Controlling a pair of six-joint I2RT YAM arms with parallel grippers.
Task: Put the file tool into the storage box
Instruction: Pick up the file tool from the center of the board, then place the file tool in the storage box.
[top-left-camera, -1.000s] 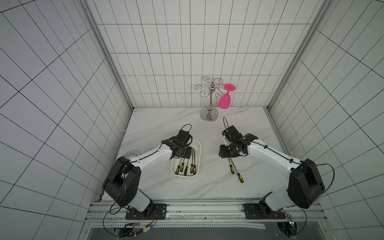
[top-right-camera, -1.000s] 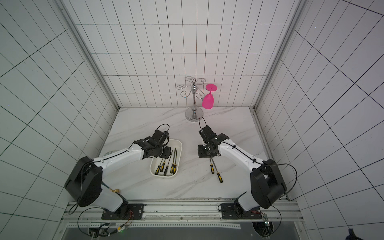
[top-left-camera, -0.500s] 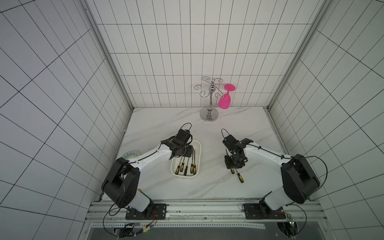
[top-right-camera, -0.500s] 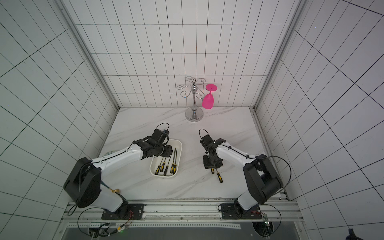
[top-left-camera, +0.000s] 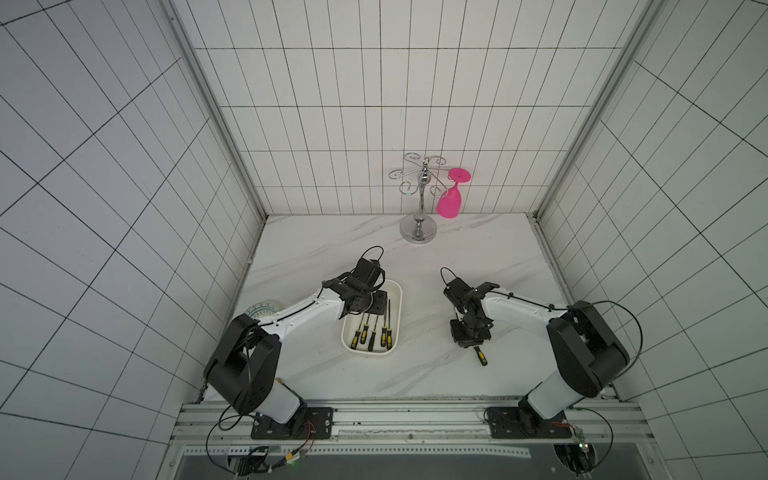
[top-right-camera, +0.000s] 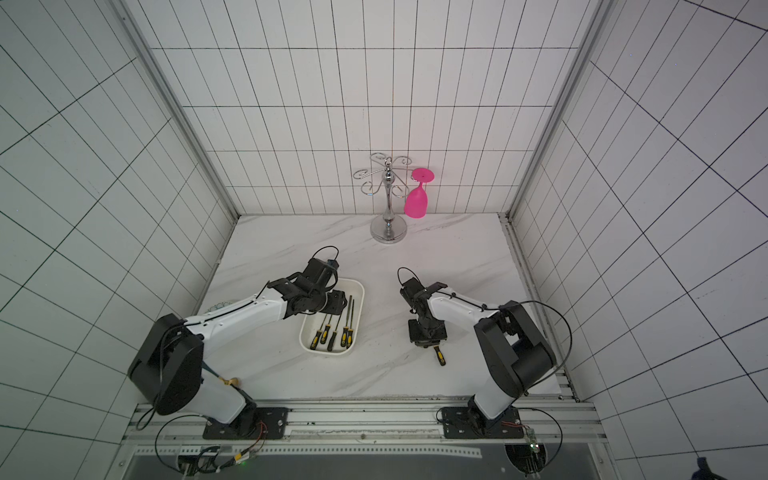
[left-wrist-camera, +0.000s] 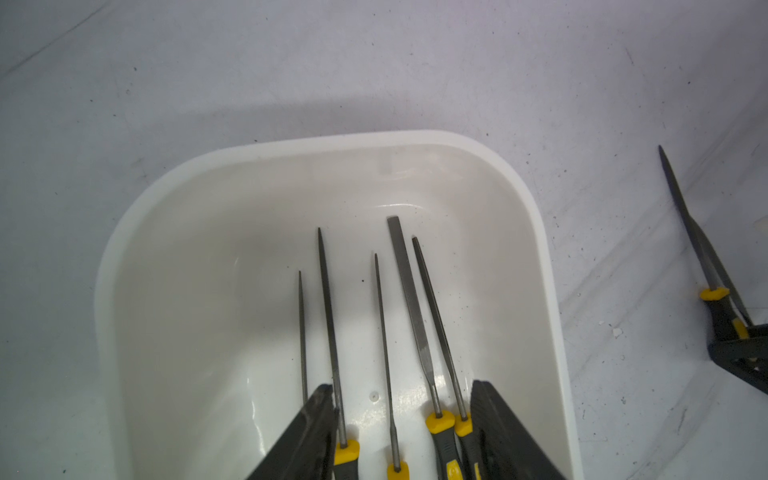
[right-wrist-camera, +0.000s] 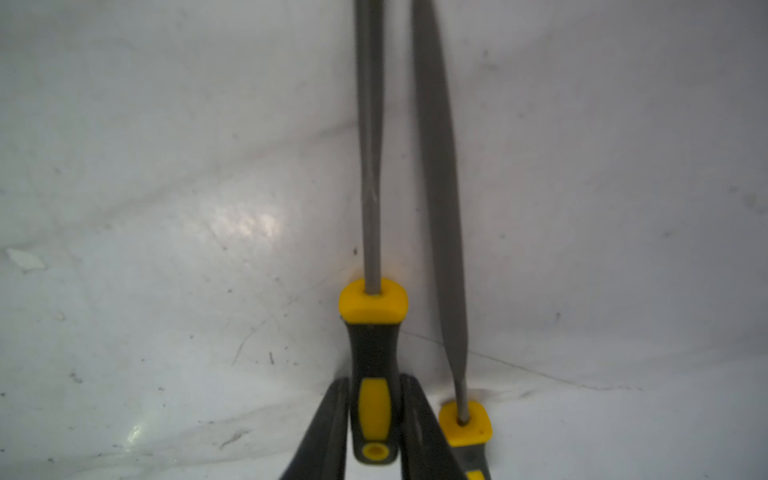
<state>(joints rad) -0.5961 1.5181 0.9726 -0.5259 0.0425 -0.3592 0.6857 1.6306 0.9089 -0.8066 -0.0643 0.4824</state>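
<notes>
The white storage box (top-left-camera: 395, 291) (top-right-camera: 358, 287) lies at mid-table with several yellow-and-black file tools (top-left-camera: 384, 330) in it. My left gripper (top-left-camera: 376, 307) (left-wrist-camera: 402, 388) hangs open low over the box, its fingers either side of the files' necks (left-wrist-camera: 409, 291), holding nothing. On the table to the right, my right gripper (top-left-camera: 471, 338) (right-wrist-camera: 374, 386) is shut on the handle of a file tool (right-wrist-camera: 371, 345). A second file (right-wrist-camera: 441, 208) lies right beside it. In both top views its handle (top-left-camera: 481, 356) (top-right-camera: 439, 356) sticks out from under the gripper.
A chrome glass stand (top-left-camera: 419, 226) holds a pink glass (top-left-camera: 449, 203) upside down at the back of the table. A small teal-patterned dish (top-left-camera: 262, 309) sits by the left wall, partly behind my left arm. The front rail runs along the near edge.
My right gripper has moved toward the front along the two files on the table, come down and shut on one handle. The left gripper has opened a little wider over the box.
</notes>
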